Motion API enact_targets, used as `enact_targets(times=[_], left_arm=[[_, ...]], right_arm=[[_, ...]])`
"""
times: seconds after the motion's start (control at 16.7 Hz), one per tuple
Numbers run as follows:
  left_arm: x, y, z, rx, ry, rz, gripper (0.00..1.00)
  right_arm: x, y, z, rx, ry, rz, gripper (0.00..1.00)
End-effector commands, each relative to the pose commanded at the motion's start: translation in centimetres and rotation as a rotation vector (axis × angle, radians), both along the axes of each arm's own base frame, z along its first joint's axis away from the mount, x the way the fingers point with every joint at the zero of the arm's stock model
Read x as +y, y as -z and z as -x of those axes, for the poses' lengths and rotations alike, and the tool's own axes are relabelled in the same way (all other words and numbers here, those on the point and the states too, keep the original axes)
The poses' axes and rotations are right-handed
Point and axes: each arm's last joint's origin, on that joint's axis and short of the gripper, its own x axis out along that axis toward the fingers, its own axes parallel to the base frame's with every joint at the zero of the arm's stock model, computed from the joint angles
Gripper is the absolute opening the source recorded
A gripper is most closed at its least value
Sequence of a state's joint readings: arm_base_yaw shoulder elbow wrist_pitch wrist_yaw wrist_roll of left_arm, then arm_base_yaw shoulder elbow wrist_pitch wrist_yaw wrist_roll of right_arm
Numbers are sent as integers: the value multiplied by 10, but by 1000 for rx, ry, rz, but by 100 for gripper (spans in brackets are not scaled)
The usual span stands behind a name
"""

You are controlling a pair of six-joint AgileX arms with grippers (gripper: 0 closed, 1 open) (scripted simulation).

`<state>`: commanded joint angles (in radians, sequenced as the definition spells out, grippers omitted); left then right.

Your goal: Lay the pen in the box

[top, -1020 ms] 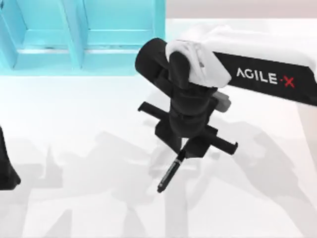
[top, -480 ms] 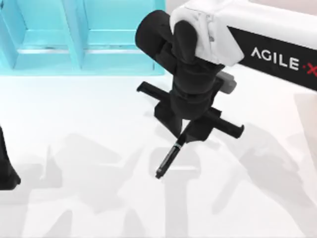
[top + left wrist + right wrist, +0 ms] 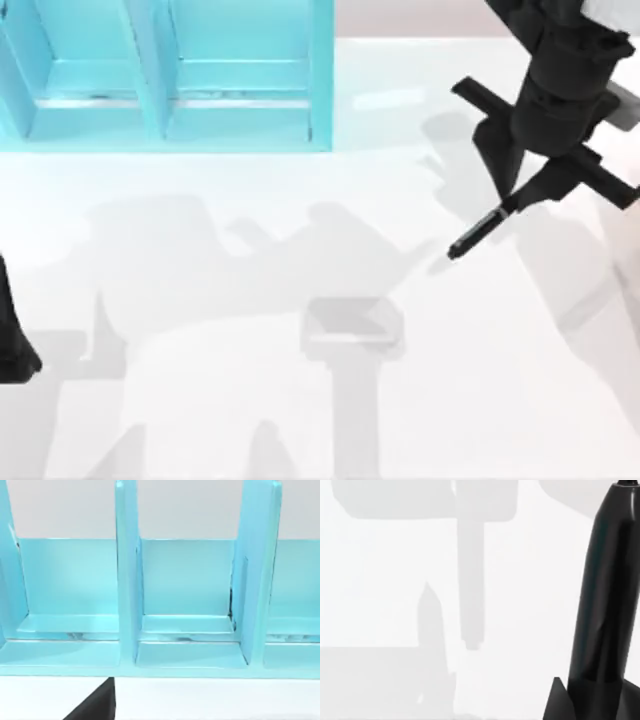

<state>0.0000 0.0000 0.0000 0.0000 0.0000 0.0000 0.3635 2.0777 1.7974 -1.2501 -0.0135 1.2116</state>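
The pen [image 3: 475,234] is held clear of the white table [image 3: 250,400] by the right gripper [image 3: 520,195], at the top view's upper right.

In the top view the fingers are seen clamped on the pen's upper end, its lower end slanting out toward the table's middle, well apart from the turquoise box [image 3: 165,75] at the upper left. The box's divided compartments are shown from close by in the left wrist view, with upright partitions [image 3: 127,575] between them. The left arm [image 3: 12,330] is parked at the table's left edge; whether its fingers are open cannot be told. In the right wrist view the pen's glossy black barrel [image 3: 607,595] is seen close up above the table.
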Motion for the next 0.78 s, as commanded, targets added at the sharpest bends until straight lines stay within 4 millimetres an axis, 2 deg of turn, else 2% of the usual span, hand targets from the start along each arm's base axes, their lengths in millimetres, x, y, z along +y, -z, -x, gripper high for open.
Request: enact_targets(times=[0.12, 0.24, 0.36, 0.48, 0.6, 0.78], left_arm=[[0, 0, 0, 0, 0, 0, 100], [0, 0, 0, 0, 0, 0, 100], [0, 0, 0, 0, 0, 0, 100], [0, 0, 0, 0, 0, 0, 100], [0, 0, 0, 0, 0, 0, 100], [0, 0, 0, 0, 0, 0, 100]], right_arm=[[-75, -1, -17, 15, 147, 2, 0], [-156, -2, -18, 31, 302, 1, 0], [-232, -4, -4, 39, 449, -3, 0], [-293, -8, 20, 36, 571, -11, 0], [-336, -12, 45, 25, 658, -20, 0], [-369, -18, 72, 5, 728, -31, 0]])
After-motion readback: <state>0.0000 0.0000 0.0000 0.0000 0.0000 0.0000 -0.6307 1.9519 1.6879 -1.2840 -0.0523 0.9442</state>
